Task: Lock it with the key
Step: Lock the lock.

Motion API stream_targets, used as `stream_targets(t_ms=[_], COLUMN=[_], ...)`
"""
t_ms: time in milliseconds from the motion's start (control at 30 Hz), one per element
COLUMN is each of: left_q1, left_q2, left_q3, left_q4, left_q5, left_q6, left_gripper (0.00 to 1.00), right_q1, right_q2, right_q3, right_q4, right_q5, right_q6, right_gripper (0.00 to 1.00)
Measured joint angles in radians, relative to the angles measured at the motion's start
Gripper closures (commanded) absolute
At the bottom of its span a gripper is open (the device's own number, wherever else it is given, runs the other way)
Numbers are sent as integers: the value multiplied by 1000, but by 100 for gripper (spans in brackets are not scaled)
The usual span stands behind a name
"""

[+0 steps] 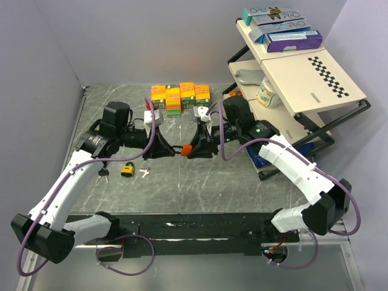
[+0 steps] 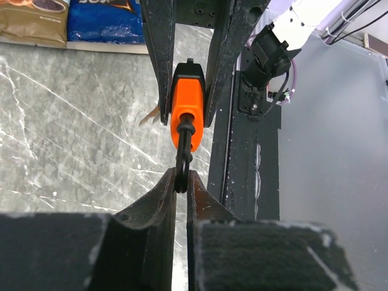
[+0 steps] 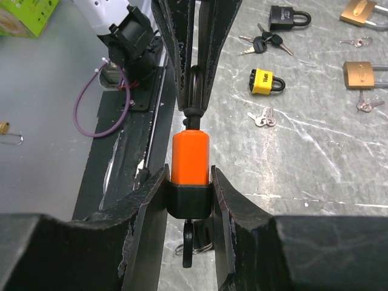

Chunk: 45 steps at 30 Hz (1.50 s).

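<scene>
Grey marbled table [image 1: 242,182] is filling the floor of a plain grey-walled booth, and a black rail [image 1: 200,230] is running along its near edge, where both arm bases are sitting. Just past that, on the left side, a yellow padlock [image 1: 127,170] is lying flat between a bunch of black-headed keys [image 1: 103,174] and a pair of small silver keys [image 1: 144,173]; the right wrist view is also showing a black padlock [image 3: 288,17] and two brass padlocks [image 3: 357,74] spread over the same area. Further in, at mid-table, the two arms are meeting tip to tip with the orange padlock [image 1: 188,148] held off the surface between them. The right gripper [image 3: 189,188] is clamping the padlock's body from both sides, its jaws standing partly apart around it, and a black-headed key [image 3: 188,248] is sticking out of the body's end between those fingers. The left gripper [image 2: 181,182] is pinching the black shackle [image 2: 183,163], its jaws drawn almost together on the thin bar. Beyond the grippers, a row of orange, yellow and green boxes [image 1: 180,96] is lining the back wall, and at the far right a tilted shelf rack [image 1: 315,79] is carrying stacked blue and purple cartons [image 1: 282,24].
</scene>
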<state>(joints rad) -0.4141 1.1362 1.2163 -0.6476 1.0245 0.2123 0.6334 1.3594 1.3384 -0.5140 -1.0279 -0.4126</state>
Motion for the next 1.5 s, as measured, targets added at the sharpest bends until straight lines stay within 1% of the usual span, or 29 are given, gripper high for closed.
stream_targets(t_ms=[200,467,867,1200,1233,1267,1333,1367,1433,1467,1500], left_q1=[-5,-19,-19,-21,-21,-21,-16,-6,38,66,123], left_q2=[3,28,102,164,165,165,161,158,149,142,129], left_q3=[-2,-46,-50,-50,-50,-50,-49,-49,-51,-51,-53], left_q4=[3,65,46,27,26,25,23,28,53,82,121], left_q5=[0,-10,-13,55,56,59,60,61,72,76,79], left_q6=[-21,-60,-22,23,24,24,20,-1,-45,-84,-150], left_gripper=[99,99,99,98,96,84,70,58,47,36,29], right_q1=[11,20,19,19,19,19,19,19,19,19,18], right_q2=[6,30,71,70,70,70,69,68,66,62,56], right_q3=[0,0,-5,-68,-69,-69,-69,-72,-76,-82,-90], right_q4=[10,6,-26,20,19,20,22,40,106,149,192], right_q5=[16,51,92,73,73,73,70,65,60,59,63], right_q6=[17,56,75,116,119,121,129,135,138,145,152], right_gripper=[100,100,100,100,100,100,100,100,100,100,100])
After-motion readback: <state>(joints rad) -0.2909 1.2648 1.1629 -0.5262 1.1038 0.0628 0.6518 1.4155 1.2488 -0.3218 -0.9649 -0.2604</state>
